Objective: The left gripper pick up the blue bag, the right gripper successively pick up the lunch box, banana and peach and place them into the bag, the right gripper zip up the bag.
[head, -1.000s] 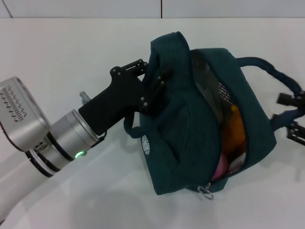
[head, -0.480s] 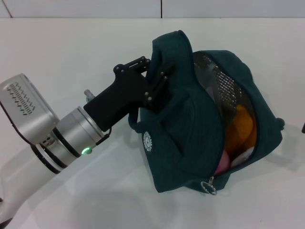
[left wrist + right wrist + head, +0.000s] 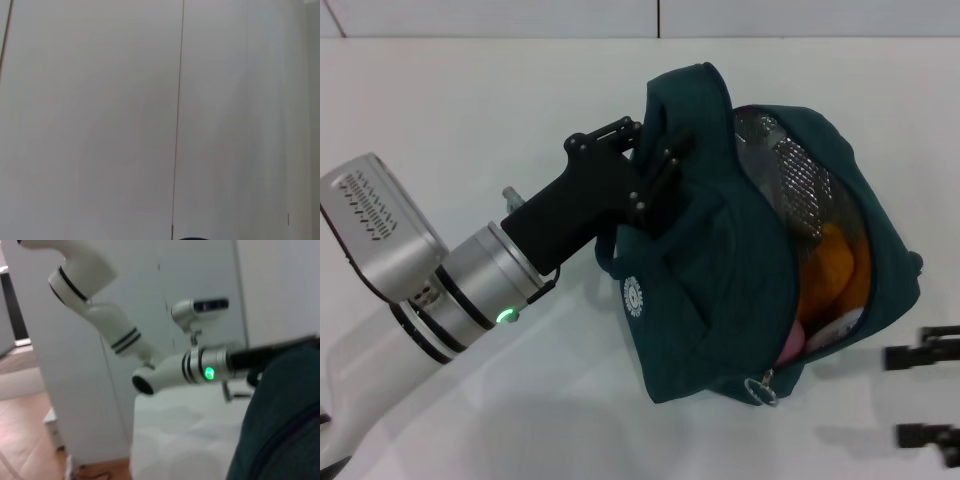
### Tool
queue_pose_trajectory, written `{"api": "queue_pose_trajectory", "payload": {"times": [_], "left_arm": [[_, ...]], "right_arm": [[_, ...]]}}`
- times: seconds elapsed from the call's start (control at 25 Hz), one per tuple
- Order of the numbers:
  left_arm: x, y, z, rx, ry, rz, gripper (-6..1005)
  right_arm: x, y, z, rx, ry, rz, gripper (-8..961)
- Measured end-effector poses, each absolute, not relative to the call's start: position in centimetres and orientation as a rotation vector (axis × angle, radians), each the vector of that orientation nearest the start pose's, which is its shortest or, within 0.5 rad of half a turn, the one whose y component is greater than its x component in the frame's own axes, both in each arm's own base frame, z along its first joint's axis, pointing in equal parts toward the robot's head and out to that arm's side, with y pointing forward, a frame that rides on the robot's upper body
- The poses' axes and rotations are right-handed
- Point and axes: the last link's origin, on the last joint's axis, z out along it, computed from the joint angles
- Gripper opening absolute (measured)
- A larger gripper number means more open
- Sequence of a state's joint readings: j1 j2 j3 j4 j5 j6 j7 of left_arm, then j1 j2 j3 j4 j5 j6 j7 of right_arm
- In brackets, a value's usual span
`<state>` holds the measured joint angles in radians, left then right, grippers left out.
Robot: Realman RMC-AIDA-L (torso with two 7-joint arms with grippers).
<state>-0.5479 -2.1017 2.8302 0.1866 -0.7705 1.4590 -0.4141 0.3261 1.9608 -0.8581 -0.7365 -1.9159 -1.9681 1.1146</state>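
Note:
The blue bag (image 3: 720,270) lies tilted on the white table, its mouth unzipped toward the right. My left gripper (image 3: 655,175) is shut on the bag's upper left fabric. Through the opening I see silver lining, an orange rounded thing (image 3: 832,275) and a pink thing (image 3: 790,345); I cannot tell which is the lunch box, banana or peach. The metal zipper pull (image 3: 760,388) hangs at the bag's near corner. At the lower right edge my right gripper (image 3: 925,393) is open and empty, just right of the bag. In the right wrist view the bag (image 3: 280,415) fills the corner.
The white table (image 3: 470,120) reaches back to a wall with a vertical seam (image 3: 177,120). My left arm's silver forearm (image 3: 430,290), with a green light, crosses the left side. The right wrist view shows that same arm (image 3: 200,367) and wooden floor beyond the table edge.
The right gripper left the strap at the bag's right side, went out of view, and has come back at the lower right. The bag has shifted slightly right and gapes wider.

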Motion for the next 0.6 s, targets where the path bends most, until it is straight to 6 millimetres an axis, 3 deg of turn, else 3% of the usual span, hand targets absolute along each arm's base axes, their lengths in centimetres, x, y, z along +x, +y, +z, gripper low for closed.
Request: {"api": "queue_pose_trajectory", "payload": {"times": [0.04,0.08,0.12,0.32,0.6], "left_arm": [[-22.0,29.7,-8.3,-2.191,-0.337,-1.215,291],[-22.0,29.7,-8.3,-2.191,-0.337,-1.215,291],[-22.0,29.7,-8.3,-2.191,-0.336,-1.216,291],[-22.1,29.6,-8.2,-2.188,-0.336,-1.218,292],[-22.1,29.6,-8.2,-2.189,-0.335,-1.217,292]], "right_arm": [[29.0,24.1,4.3,-3.024,0.202,0.783,642],[28.7,24.3,3.4,-3.047,0.213,0.766,641],[28.0,24.9,1.1,-3.111,0.246,0.714,640],[26.7,26.7,-2.3,-3.203,0.351,0.601,637],[25.4,28.2,-5.0,-3.211,0.414,0.581,635]]}}
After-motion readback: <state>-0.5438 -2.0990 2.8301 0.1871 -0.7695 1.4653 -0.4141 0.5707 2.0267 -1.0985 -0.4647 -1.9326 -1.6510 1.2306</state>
